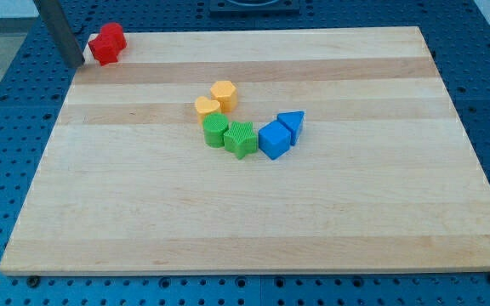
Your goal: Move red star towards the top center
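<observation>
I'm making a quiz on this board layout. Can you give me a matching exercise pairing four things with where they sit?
Things:
1. red star
2. my tip
3. blue cube
4. yellow blocks

Places:
A. just to the view's left of the red star
B. at the view's right of the central cluster, beside the blue triangle
C. at the board's top left corner
D. just above the green blocks

Pairs: 1-C, 2-A, 3-B, 4-D

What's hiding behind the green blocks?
Two yellow blocks sit just behind the green blocks, toward the view's top. Nothing else shows there. My tip is far off, beside the red star.
</observation>
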